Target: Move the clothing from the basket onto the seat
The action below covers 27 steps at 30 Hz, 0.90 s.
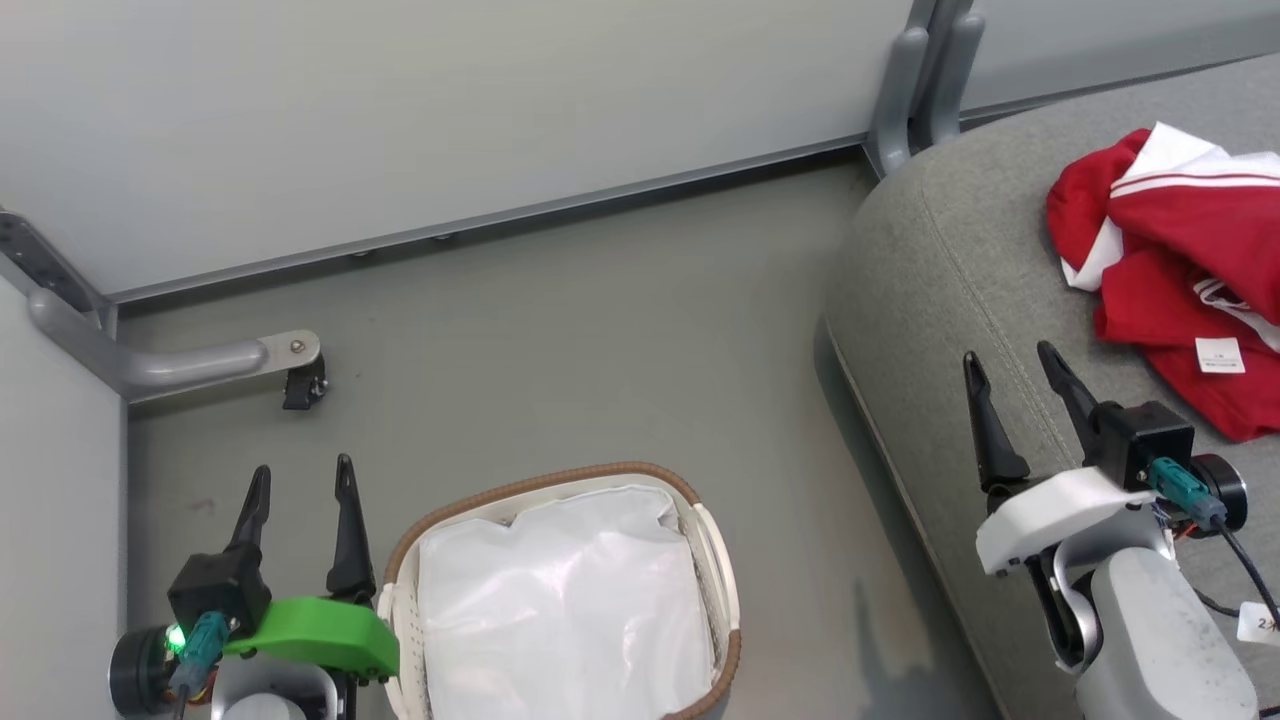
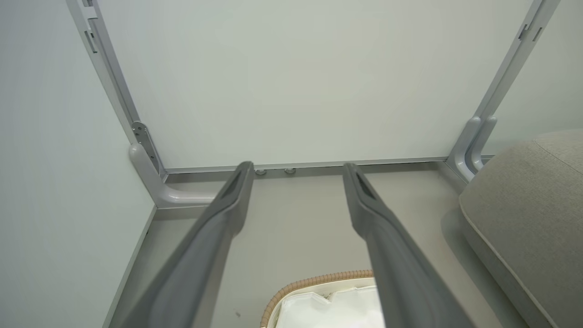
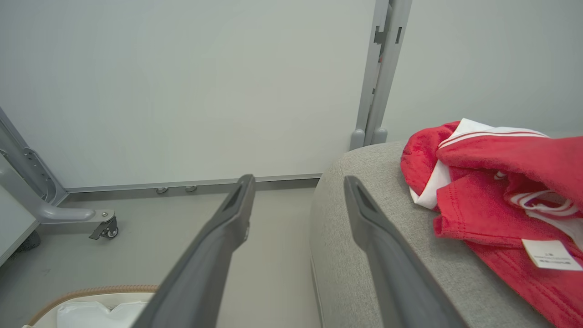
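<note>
On the head view my left gripper (image 1: 303, 466) sits at about 8 o'clock. Its two dark fingers are spread wide, hold nothing, and point toward 12 over the grey floor (image 1: 600, 330). Up at 10 o'clock a grey panel foot with a small caster (image 1: 300, 375) rests on that floor, below the pale wall panels (image 1: 450, 100). Close beside the left gripper, at 6 o'clock, the basket (image 1: 520, 485) stands on the floor, and its crumpled white liner (image 1: 560, 600) shows inside the brown woven rim. I cannot tell whether the green wrist piece touches the rim. The seat (image 1: 950, 250) takes up the picture from 2 to 4 o'clock, with a rounded edge and a stitched seam. My right gripper (image 1: 1008, 353) hangs at 4 o'clock over the seat's front edge, fingers parted and gripping nothing. The clothing (image 1: 1180, 240) lies in a red heap on the seat at 2 o'clock, with white panels and striped trim showing. Its white label (image 1: 1220, 354) faces up on the side nearest the right gripper, and the heap is clear of both fingers.
</note>
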Tool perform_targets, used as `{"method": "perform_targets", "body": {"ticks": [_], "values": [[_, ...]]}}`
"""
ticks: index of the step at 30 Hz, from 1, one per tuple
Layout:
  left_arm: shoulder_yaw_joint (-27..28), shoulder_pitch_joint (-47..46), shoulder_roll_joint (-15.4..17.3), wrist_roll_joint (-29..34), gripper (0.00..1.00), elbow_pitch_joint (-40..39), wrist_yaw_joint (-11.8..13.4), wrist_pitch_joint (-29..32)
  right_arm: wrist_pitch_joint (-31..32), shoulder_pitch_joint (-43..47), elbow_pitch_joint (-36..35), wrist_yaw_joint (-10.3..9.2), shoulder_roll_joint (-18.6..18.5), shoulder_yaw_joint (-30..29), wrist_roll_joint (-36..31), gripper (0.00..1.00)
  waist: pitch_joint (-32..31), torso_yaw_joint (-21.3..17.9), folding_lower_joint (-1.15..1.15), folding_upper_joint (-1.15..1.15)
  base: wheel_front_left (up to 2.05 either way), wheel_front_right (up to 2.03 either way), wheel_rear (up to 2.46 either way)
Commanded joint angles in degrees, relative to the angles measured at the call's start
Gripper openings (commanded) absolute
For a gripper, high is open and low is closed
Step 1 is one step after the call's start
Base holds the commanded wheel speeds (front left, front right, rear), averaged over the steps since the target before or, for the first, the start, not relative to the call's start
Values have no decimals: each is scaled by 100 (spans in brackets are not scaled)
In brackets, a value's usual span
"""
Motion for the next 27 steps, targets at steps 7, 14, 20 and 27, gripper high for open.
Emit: {"method": "perform_targets", "body": {"ticks": [7, 14, 20, 27], "values": [[200, 478, 7, -171, 100, 83, 14, 1, -3, 467, -58, -8, 55, 29, 116, 100, -434, 295, 0, 0, 0, 0, 0], [273, 787, 8, -351, 100, 17, -34, 1, -3, 736, -56, -8, 104, 31, 134, 100, -591, 364, 0, 0, 0, 0, 0], [234, 743, -23, -423, 0, 201, -43, 19, 14, 742, 97, 0, 143, 41, 133, 0, -597, 368, 0, 0, 0, 0, 0], [310, 642, -25, -1108, 0, 210, -81, 246, 254, 762, 77, 0, 160, -62, 867, 0, -606, 377, 0, 0, 0, 0, 0]]}}
